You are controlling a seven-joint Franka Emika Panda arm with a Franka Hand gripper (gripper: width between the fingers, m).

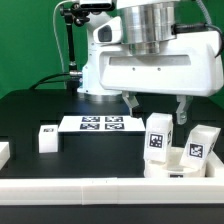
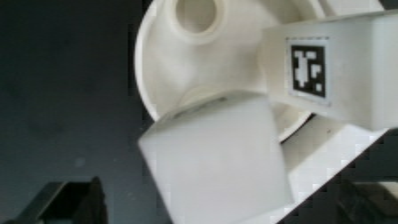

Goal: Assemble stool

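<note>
The round white seat (image 1: 173,168) lies at the exterior view's lower right, by the front rail. Two white block legs stand on it: one with a tag (image 1: 158,135) and one further right (image 1: 200,146). A third leg (image 1: 47,138) stands loose on the black table at the left. My gripper (image 1: 156,108) hangs open and empty just above the seat, its fingers spread to either side of the tagged leg. In the wrist view the seat (image 2: 178,70) shows with a hole, the tagged leg (image 2: 320,65) and a plain leg (image 2: 214,150) on it, between my open gripper (image 2: 222,208) fingertips.
The marker board (image 1: 100,124) lies flat behind the middle of the table. A long white rail (image 1: 80,190) runs along the front edge, and another white rail piece (image 1: 4,152) sits at the left. The arm's base (image 1: 95,70) stands at the back.
</note>
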